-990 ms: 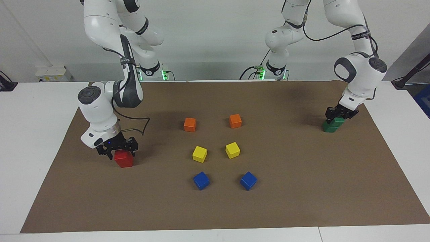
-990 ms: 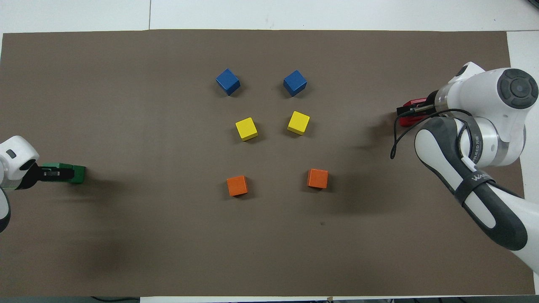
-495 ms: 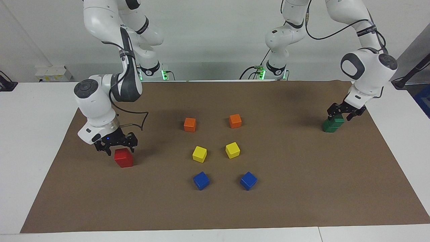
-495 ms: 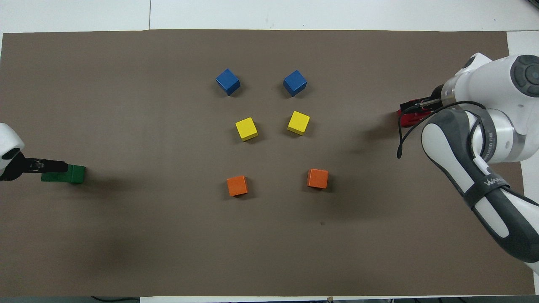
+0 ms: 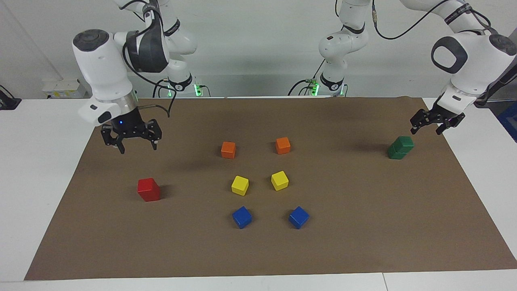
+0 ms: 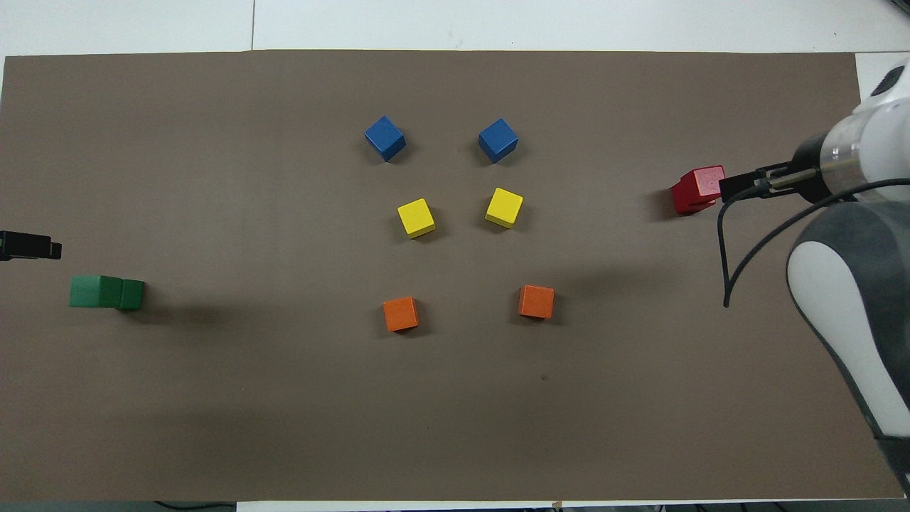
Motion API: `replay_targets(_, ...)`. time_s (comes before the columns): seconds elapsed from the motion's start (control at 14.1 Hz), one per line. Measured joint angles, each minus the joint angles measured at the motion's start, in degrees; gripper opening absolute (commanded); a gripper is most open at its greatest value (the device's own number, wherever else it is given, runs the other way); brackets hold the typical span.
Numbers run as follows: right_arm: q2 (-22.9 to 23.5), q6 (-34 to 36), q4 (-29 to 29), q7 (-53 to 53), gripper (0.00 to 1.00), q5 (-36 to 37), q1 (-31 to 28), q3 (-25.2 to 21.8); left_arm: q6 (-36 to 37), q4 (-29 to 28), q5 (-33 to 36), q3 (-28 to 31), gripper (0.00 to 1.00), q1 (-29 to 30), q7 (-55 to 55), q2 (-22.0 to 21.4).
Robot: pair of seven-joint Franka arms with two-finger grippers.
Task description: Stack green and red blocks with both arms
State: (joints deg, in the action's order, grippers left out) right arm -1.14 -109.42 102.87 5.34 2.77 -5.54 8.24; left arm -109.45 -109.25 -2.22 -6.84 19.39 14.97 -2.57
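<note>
Two dark green blocks (image 5: 400, 147) stand stacked one on the other at the left arm's end of the mat, also seen from above (image 6: 106, 292). My left gripper (image 5: 431, 123) hangs open and empty over the mat's edge beside them, only its tip (image 6: 28, 246) showing from above. At the right arm's end stands the red pile (image 5: 148, 189), which from above (image 6: 697, 188) looks two blocks high. My right gripper (image 5: 131, 139) is raised well clear of it, open and empty, over the mat beside the pile (image 6: 753, 186).
Between the two piles, in the mat's middle, sit two orange cubes (image 5: 228, 149) (image 5: 282, 145), two yellow cubes (image 5: 240, 185) (image 5: 279, 180) and two blue cubes (image 5: 242, 217) (image 5: 298, 217). The brown mat (image 5: 363, 226) lies on a white table.
The left gripper opened, let go of the upper green block and lifted away. The right gripper, open throughout, rose high off the red pile. Both piles stayed put.
</note>
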Motion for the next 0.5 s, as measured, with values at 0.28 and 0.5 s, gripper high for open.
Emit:
replay_targets(0.28,-6.9,10.4,0.0,0.0,1.0,-2.5,-0.1,-0.2,6.7,5.6,0.9,-0.2,1.0,-4.4,-13.2,-0.5)
replay_targets(0.5,-10.4,16.1,0.0,0.0,1.0,-2.5,-0.2,-0.6,11.7,9.6,2.0,-0.4,1.0,-7.1,-15.1,-0.4)
